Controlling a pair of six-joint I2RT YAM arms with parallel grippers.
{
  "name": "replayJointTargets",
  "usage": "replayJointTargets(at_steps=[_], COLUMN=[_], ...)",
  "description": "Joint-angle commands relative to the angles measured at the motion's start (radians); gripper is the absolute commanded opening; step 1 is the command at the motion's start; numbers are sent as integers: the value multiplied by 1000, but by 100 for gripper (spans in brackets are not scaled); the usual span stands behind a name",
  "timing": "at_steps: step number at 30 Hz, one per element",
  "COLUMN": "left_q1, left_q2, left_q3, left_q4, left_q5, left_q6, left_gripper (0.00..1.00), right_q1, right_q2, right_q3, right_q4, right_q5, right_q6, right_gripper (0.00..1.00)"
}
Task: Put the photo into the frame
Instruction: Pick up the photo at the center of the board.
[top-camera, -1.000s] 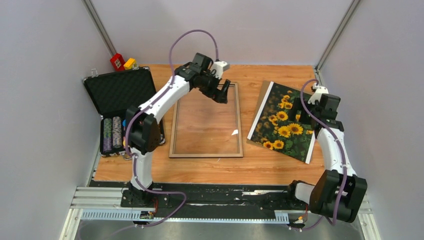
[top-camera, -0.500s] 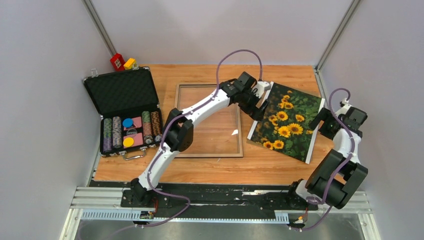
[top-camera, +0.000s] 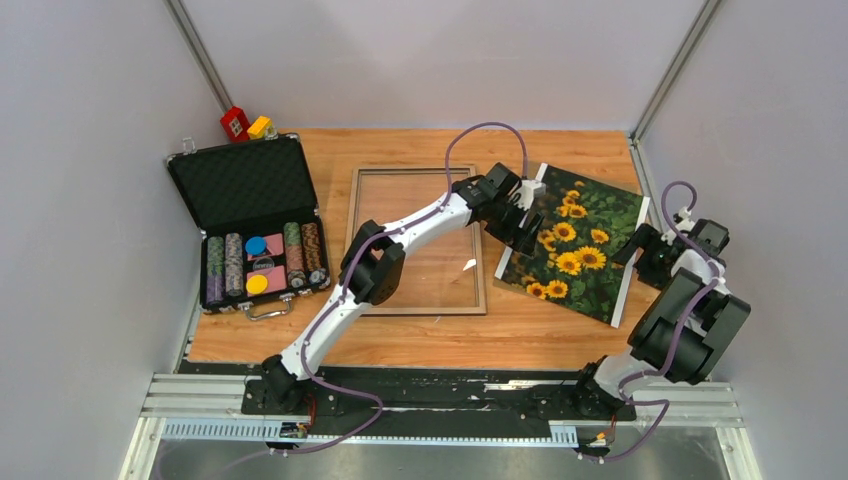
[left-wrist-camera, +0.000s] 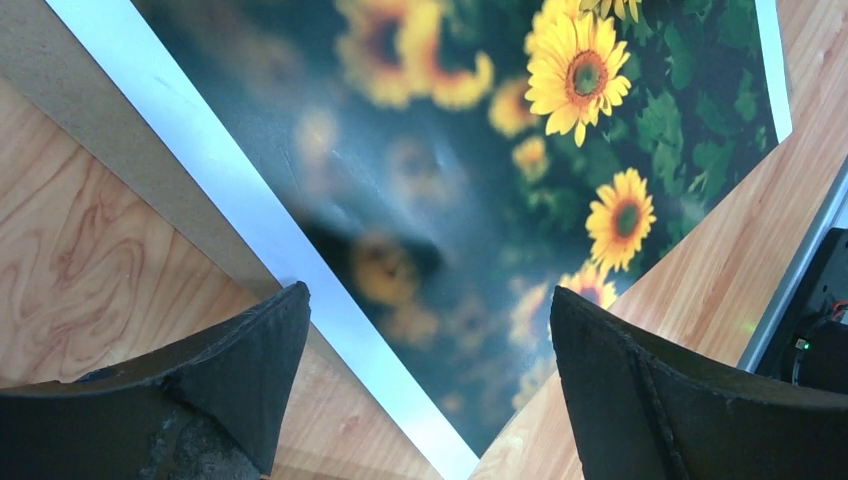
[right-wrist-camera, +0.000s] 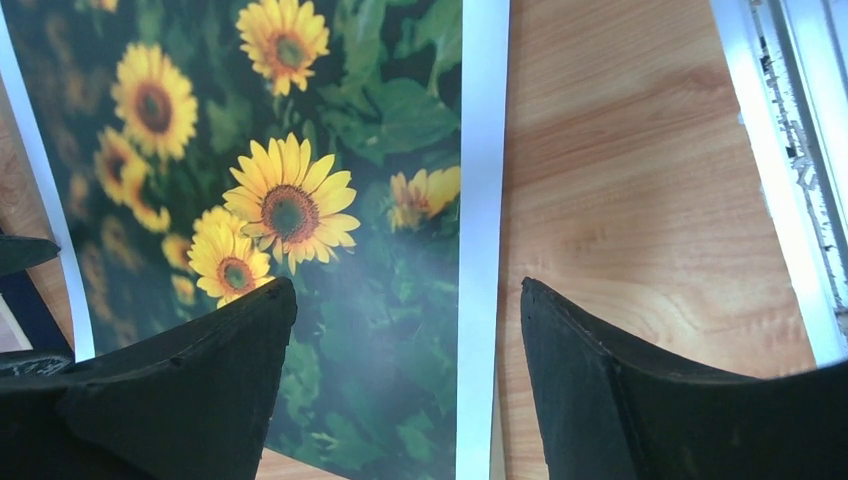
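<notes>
The sunflower photo (top-camera: 580, 250) lies flat at the right of the table, on a brown backing panel (top-camera: 526, 184) whose edge shows beside it. The frame (top-camera: 349, 240) lies tan side up in the middle. My left gripper (top-camera: 515, 222) is open and empty, hovering over the photo's left white strip (left-wrist-camera: 230, 190); its jaws straddle that edge in the left wrist view (left-wrist-camera: 428, 290). My right gripper (top-camera: 641, 256) is open and empty over the photo's right white strip (right-wrist-camera: 480, 200); its jaws stand either side of it in the right wrist view (right-wrist-camera: 407, 283).
An open black case of poker chips (top-camera: 255, 225) stands at the left. Red and yellow blocks (top-camera: 243, 125) sit at the back left corner. A small white scrap (top-camera: 469, 264) lies on the frame's pane. A metal rail (right-wrist-camera: 790, 150) runs along the table's right edge.
My left arm swung right from the frame's top corner to the photo's left edge. My right arm drew back from over the photo to its right edge. The photo has not moved.
</notes>
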Motion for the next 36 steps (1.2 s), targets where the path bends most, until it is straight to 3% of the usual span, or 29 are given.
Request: replayJointTargets(at_steps=[1,25,36], left_q1=[-3,-3,-3], left_q2=[-10,-89,-82], left_q3=[3,-190,-217], left_q4=[40,75,82], left_q5=[13,3,3], left_q6=[-21,15,19], left_gripper=[97,97,96], right_q1=[-6,-3,-6], right_q2=[58,292,245], right_q3=[54,161,156], right_q4=[12,31,55], right_q5=[-37,-147,-287], right_q6=[18,98,88], right_gripper=[80,75,70])
